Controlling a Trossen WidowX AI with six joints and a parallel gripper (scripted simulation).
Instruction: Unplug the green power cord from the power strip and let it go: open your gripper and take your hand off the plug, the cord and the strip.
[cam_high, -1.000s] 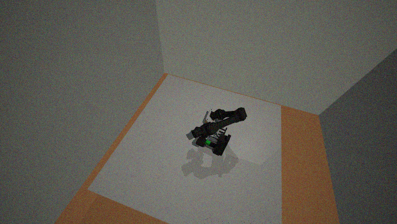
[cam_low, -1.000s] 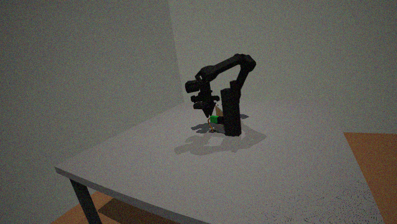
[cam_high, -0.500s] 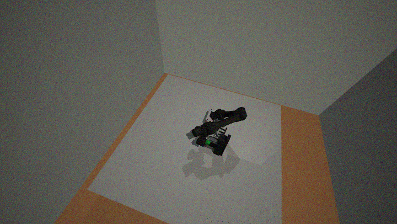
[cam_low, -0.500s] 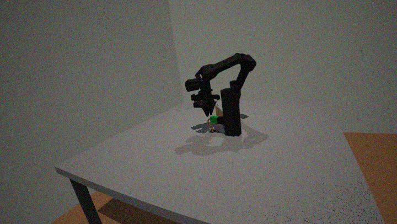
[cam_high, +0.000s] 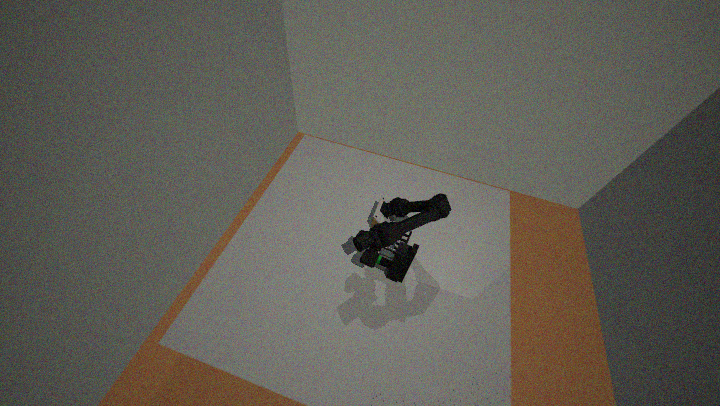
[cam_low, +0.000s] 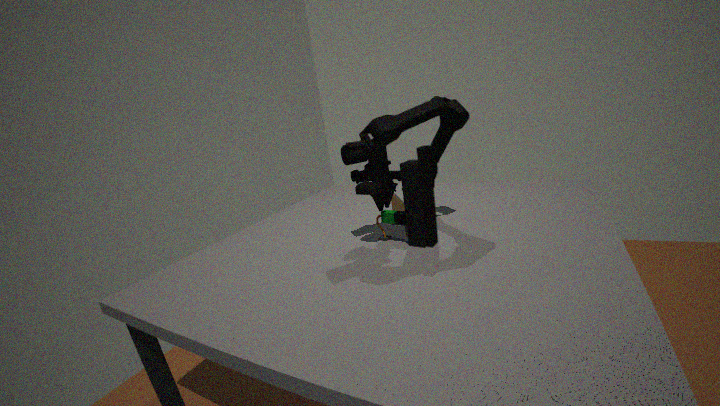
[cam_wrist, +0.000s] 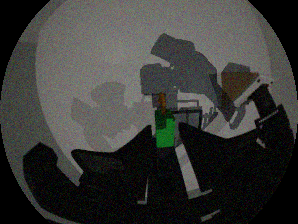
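The green plug (cam_low: 388, 216) (cam_wrist: 165, 134) (cam_high: 379, 259) stands raised beside a dark block (cam_low: 399, 217) that partly merges with the arm's black base. An orange cord (cam_wrist: 162, 103) (cam_low: 382, 229) runs from the plug down to the table. The power strip cannot be made out clearly, and whether the plug sits in it is hidden. My gripper (cam_low: 384, 207) (cam_wrist: 165, 127) points down just above the plug, its fingers parted. In the wrist view the plug shows between the fingers, with a gap on the right side and little on the left.
The arm's base (cam_low: 421, 211) stands close behind the plug. A brown panel (cam_wrist: 237, 86) (cam_low: 397, 203) with a pale edge and a thin dark frame (cam_wrist: 201, 120) are near it. The table (cam_low: 282, 322) (cam_high: 282, 312) carries the arm's shadows.
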